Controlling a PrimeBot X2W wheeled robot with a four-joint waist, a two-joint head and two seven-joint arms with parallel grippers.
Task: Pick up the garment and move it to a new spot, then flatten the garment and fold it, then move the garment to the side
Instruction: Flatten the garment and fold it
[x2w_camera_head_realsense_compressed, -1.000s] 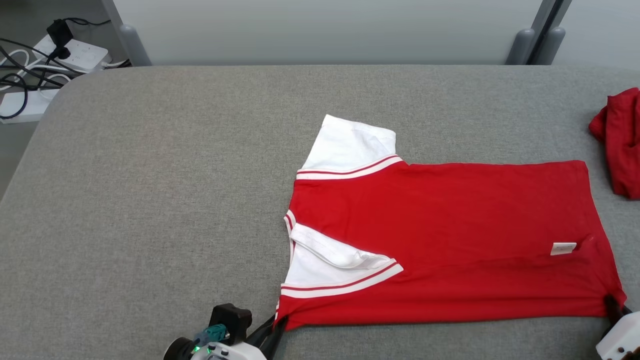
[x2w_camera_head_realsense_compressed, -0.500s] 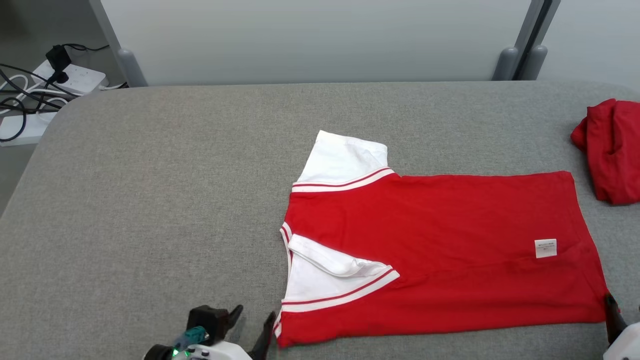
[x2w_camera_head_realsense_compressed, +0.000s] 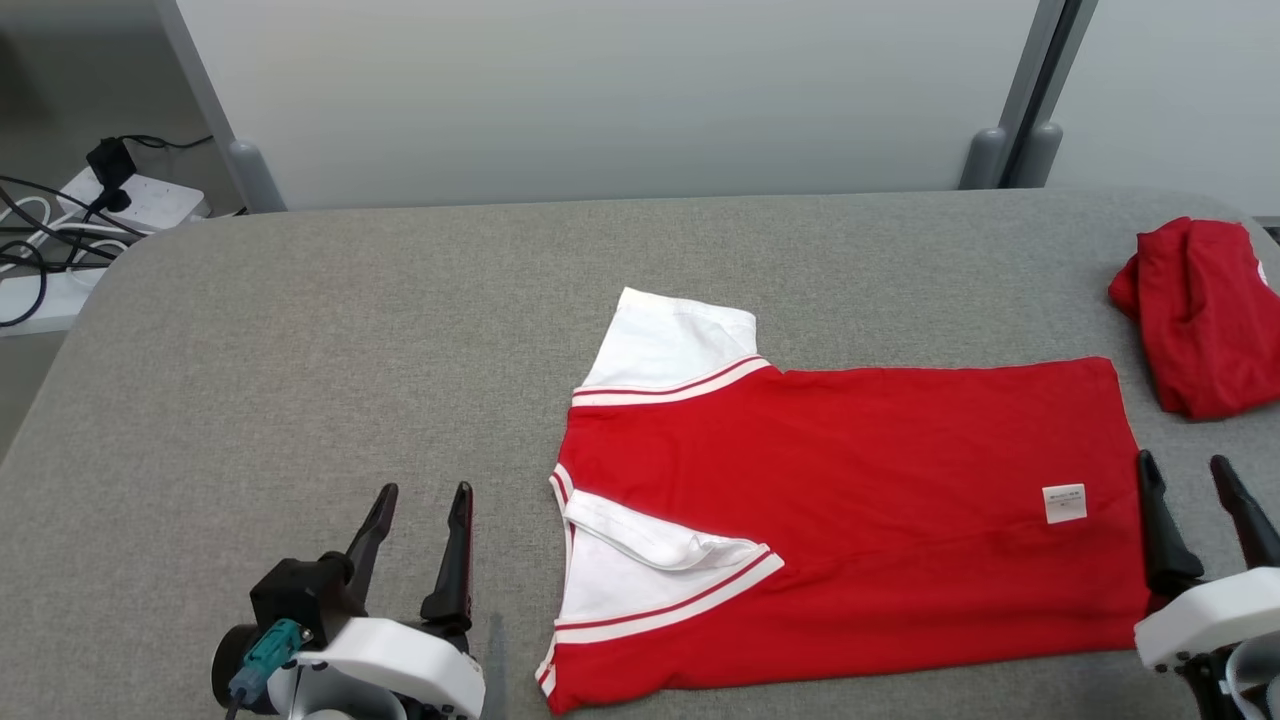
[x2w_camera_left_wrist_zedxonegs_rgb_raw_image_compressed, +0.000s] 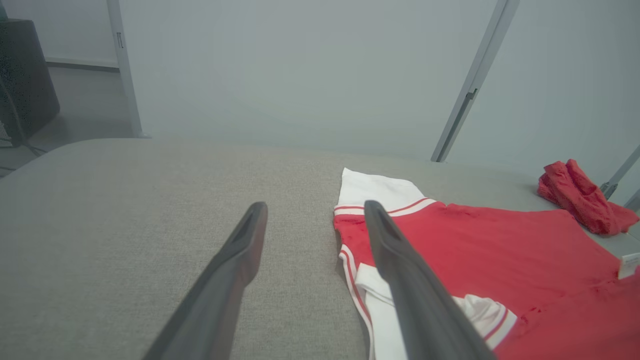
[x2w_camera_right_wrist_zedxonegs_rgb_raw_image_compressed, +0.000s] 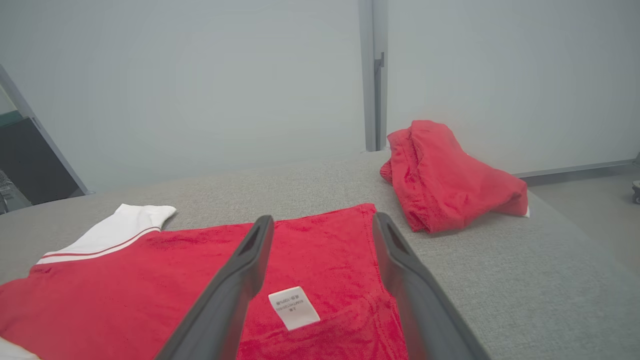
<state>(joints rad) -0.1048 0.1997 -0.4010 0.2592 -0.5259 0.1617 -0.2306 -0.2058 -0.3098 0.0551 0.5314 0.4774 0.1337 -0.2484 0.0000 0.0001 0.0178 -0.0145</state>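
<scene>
Power strip (x2w_camera_head_realsense_compressed: 150, 198): upper left of the head view, on the floor past the table's rounded corner, with dark and white cables trailing from it.
Table (x2w_camera_head_realsense_compressed: 300, 330): a grey fabric-covered surface that spans the frame from left to right.
Left gripper (x2w_camera_head_realsense_compressed: 425, 490): lower left of the head view, with both dark fingers spread wide and nothing between them. It is over bare table, just left of the garment's collar end and clear of the cloth.
Garment (x2w_camera_head_realsense_compressed: 850, 470): a red shirt with white sleeves, lying flat at centre right of the head view, with its collar end to the left and its hem to the right. One white sleeve sticks out toward the top of the frame. The other lies folded over the red body near the lower edge.
Label (x2w_camera_head_realsense_compressed: 1064, 503): a small white tag on the red cloth, close to the hem.
Right gripper (x2w_camera_head_realsense_compressed: 1181, 460): lower right of the head view, jaws wide apart and empty. Its left finger is at the hem edge, raised clear of the cloth.
Red bundle (x2w_camera_head_realsense_compressed: 1195, 320): a crumpled red cloth at the far right edge of the table, apart from the garment.
</scene>
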